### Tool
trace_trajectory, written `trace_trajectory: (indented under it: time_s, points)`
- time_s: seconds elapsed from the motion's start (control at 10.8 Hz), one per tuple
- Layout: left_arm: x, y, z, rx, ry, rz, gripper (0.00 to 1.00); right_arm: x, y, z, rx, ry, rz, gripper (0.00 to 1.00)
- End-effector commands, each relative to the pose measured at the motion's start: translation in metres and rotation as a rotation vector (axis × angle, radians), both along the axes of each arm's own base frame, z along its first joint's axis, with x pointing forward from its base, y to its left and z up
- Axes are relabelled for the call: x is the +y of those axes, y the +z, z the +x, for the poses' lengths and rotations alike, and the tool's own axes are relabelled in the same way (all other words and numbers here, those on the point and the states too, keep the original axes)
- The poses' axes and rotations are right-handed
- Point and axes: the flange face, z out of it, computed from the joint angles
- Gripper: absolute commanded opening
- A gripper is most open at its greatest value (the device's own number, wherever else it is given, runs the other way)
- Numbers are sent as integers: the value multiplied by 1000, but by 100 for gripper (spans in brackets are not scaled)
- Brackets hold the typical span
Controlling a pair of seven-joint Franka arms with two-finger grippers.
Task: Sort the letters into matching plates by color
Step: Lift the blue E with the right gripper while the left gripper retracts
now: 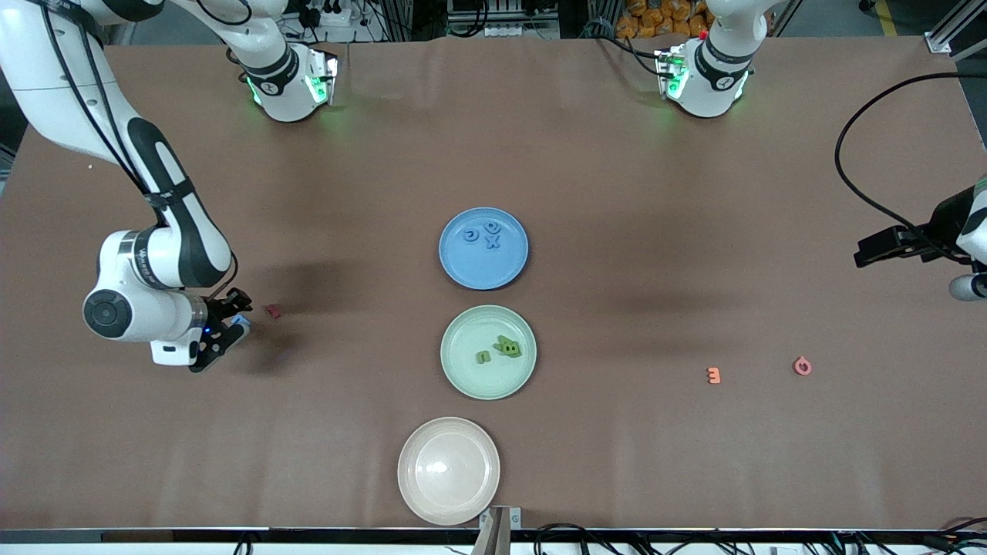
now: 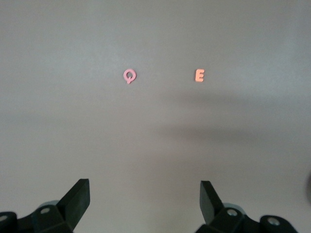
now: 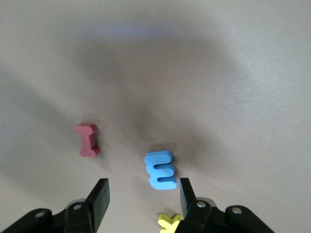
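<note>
The right gripper (image 3: 141, 194) has its fingers apart around the blue letter E (image 3: 160, 170) lying flat on the table (image 3: 233, 73), light soft foam, best pinched across its thin edges; the left gripper (image 2: 145, 199) waits open.

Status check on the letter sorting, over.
Right claw open, low over the small blue foam letter E. Left claw open, waiting at its table end. Round blue plastic plate holds three letters. Small yellow foam letter close beside.
</note>
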Motion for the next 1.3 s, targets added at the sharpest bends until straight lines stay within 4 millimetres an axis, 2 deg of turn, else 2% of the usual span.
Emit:
trace_trajectory:
  time_s: [0.0, 0.09, 0.37, 0.46, 0.56, 0.65, 0.74, 0.93, 1.02, 1.2]
  points:
    - [-20, 36, -46, -9, -25, -11, 100, 5, -10, -24, -77, 95, -39, 63]
    - [-21, 37, -59, -4, -21, -29, 100, 5, -14, -26, -97, 99, -35, 63]
    - [-24, 37, -54, -21, -27, -20, 100, 5, -12, -23, -110, 117, -47, 59]
    - [-21, 42, -52, -33, -23, -13, 100, 5, -12, -23, -119, 120, -46, 51]
    - [-17, 52, -51, -54, -19, -10, 100, 5, -12, -22, -121, 143, -47, 31]
    - [-14, 53, -51, -56, -15, 3, 100, 3, -11, -21, -123, 159, -45, 4]
    - [-14, 54, -50, -63, -19, 19, 100, 3, -8, -20, -124, 160, -46, 0]
    - [-17, 54, -48, -68, -10, 14, 100, 2, 5, -14, -127, 165, -52, 0]
    - [-18, 69, -48, -99, -15, 19, 100, 3, 18, -8, -94, 150, -55, 0]
    - [-21, 69, -47, -102, -28, 20, 100, 31, 61, 6, -42, 98, -24, 0]
